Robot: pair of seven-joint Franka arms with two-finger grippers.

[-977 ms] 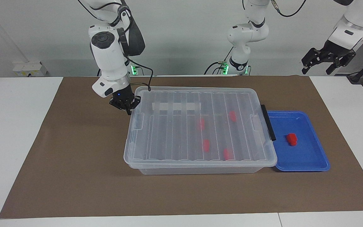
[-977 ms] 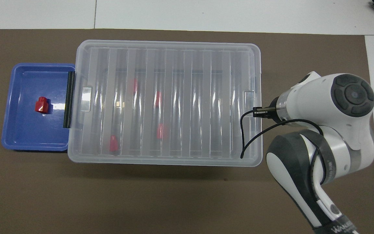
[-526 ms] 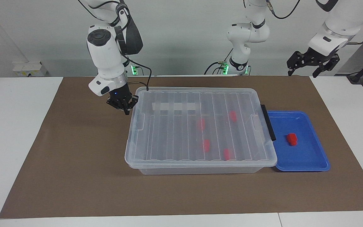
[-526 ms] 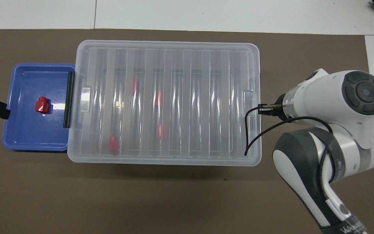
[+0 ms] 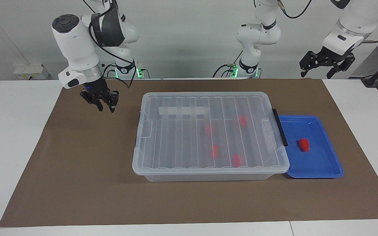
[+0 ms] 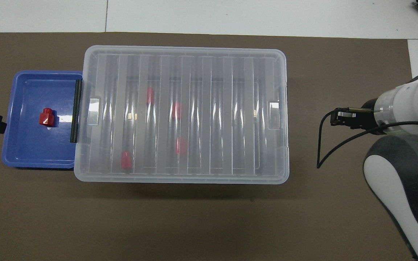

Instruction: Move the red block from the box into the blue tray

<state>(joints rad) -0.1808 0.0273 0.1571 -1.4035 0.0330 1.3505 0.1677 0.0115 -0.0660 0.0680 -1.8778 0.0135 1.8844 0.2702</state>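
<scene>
The box point(image 5: 189, 131) stands mid-table with its ribbed lid lying flat on it; it also shows in the overhead view point(image 6: 201, 72). Several red blocks point(image 5: 209, 129) show dimly through the lid. One red block point(image 5: 304, 144) lies in the blue tray point(image 5: 320, 164), which touches the box's black-clip end. Block point(image 6: 46, 117) and tray point(image 6: 24, 152) also show from overhead. My right gripper point(image 5: 106, 107) hangs open and empty over the mat, apart from the box's other end, and shows from overhead point(image 6: 339, 117). My left gripper point(image 5: 317, 72) waits open and empty, high over the mat's edge.
A brown mat point(image 5: 77, 170) covers most of the white table point(image 5: 11, 147). A black clip point(image 5: 279, 127) runs along the box's end by the tray. A white reflection shows on the lid. A loose black cable point(image 6: 321, 145) hangs from my right wrist.
My right gripper has left the box's end and moved up and toward the right arm's end of the table. The lid has settled flat. My left gripper shifted slightly.
</scene>
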